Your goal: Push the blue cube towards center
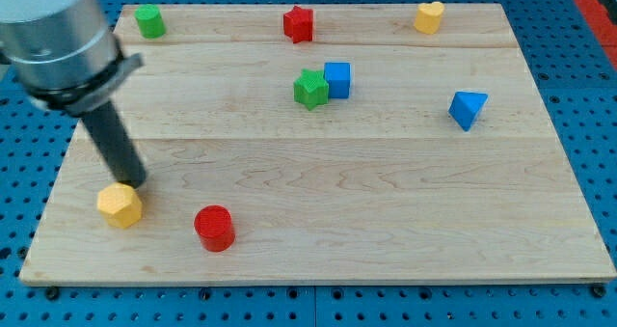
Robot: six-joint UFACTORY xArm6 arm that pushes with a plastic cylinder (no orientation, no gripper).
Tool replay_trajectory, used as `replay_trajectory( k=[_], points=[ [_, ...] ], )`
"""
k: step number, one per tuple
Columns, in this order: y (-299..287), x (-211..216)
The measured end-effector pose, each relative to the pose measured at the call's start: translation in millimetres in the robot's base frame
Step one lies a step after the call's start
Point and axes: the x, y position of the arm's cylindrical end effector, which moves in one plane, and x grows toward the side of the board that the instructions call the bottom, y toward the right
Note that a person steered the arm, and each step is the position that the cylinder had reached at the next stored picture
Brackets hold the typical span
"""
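The blue cube (pixel 337 79) sits on the wooden board (pixel 386 202) a little above the board's middle, touching a green star block (pixel 310 89) on its left. My tip (pixel 136 182) is far off at the view's lower left, just above a yellow hexagonal block (pixel 120 205) and close to touching it. The dark rod rises from the tip up and to the left into the arm's grey body at the view's top left corner.
A red cylinder (pixel 214 228) stands at the lower left. A blue triangular block (pixel 467 108) lies at the right. Along the top edge are a green block (pixel 149 21), a red star (pixel 299 24) and a yellow block (pixel 430 16).
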Motion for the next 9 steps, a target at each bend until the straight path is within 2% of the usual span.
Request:
replay_trajectory(
  k=[1, 2, 3, 4, 5, 9],
  points=[
    [29.5, 11.6],
    [19.8, 34.7],
    [-18.3, 34.1],
    [-6.0, -20.3],
    [-1.7, -52.8],
    [-1.2, -64.6]
  ],
)
